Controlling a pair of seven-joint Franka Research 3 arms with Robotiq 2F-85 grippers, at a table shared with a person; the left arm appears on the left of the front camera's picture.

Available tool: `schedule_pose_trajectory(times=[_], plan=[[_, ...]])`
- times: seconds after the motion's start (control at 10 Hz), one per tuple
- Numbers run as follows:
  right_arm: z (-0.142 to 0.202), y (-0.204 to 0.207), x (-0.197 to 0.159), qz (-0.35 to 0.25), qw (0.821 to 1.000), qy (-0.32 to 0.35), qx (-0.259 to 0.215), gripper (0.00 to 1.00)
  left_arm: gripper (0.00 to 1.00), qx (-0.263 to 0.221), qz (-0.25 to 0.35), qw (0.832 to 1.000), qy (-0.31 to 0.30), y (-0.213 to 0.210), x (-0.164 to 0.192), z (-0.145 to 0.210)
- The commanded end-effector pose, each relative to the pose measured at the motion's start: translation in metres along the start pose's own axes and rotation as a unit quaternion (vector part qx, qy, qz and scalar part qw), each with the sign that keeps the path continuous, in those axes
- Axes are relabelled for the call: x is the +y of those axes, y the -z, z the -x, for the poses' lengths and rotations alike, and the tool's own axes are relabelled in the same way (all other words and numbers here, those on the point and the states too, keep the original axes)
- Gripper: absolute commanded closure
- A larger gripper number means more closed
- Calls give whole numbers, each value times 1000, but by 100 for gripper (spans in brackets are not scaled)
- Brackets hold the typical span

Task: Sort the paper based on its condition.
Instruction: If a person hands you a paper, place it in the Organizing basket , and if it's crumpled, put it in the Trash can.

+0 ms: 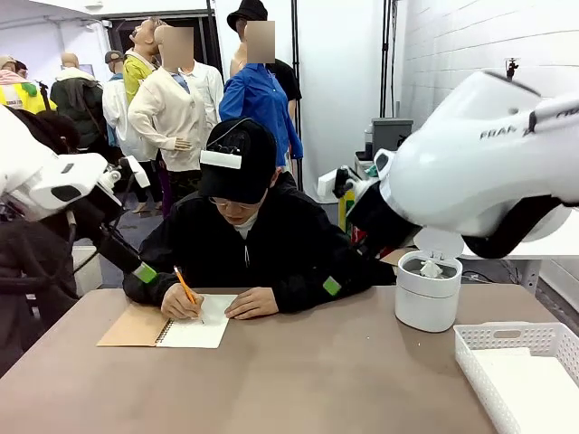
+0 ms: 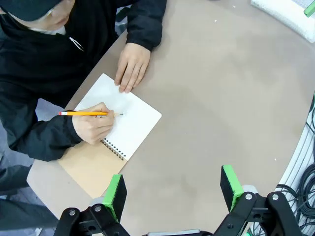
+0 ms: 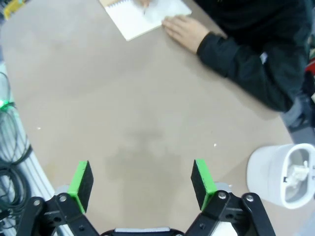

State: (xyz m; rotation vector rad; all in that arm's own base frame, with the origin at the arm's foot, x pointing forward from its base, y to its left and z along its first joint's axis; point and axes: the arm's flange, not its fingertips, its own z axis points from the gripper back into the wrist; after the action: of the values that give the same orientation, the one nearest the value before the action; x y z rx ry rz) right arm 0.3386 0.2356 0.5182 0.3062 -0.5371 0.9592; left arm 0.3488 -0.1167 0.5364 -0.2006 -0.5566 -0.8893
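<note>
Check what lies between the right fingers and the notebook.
Bare tabletop from the open right fingers to the notebook, in the right wrist view.

You can see a wrinkled white paper ball (image 1: 431, 268) lying inside the round white bin (image 1: 427, 307) at the right of the counter (image 1: 317, 380). Just beside it, a smooth white sheet (image 1: 534, 393) seems to lie flat in the slotted basket (image 1: 507, 336).

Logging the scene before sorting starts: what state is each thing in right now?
Notebook: open, being written in.
Pencil: held in the person's hand, writing.
Round bin: open, crumpled paper inside.
Basket: upright, contents unclear.
Left gripper: fingers open, empty.
Right gripper: fingers open, empty.
</note>
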Motion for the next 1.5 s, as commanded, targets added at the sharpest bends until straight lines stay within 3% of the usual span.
schedule_pose_trajectory(times=[0.0, 0.2, 0.3, 0.4, 0.8, 1.1, 1.4], plan=[[-7, -13, -5, -7, 1000, -4, -23, 0, 0, -19, 40, 999, 19, -13, 16, -9], [-13, -22, -6, 6, 999, -4, -43, 0, 0, -45, 13, 999, 11, -21, 21, -15], [-13, -20, -2, 8, 1000, -3, -22, 0, 0, -42, -13, 999, -9, -11, 12, -15], [-13, -20, -2, 8, 1000, -3, -22, 0, 0, -24, 8, 1000, 9, -25, 17, -12], [-28, -26, -4, -2, 1000, -12, -28, 0, 0, -27, 9, 999, 24, -25, 20, -18], [-65, -39, -6, 1, 998, -24, -54, 0, 0, -82, 26, 995, 44, -48, 33, -18], [-71, -49, -12, 6, 997, -18, -74, 0, 0, -108, 26, 993, 47, -63, 39, -16]])
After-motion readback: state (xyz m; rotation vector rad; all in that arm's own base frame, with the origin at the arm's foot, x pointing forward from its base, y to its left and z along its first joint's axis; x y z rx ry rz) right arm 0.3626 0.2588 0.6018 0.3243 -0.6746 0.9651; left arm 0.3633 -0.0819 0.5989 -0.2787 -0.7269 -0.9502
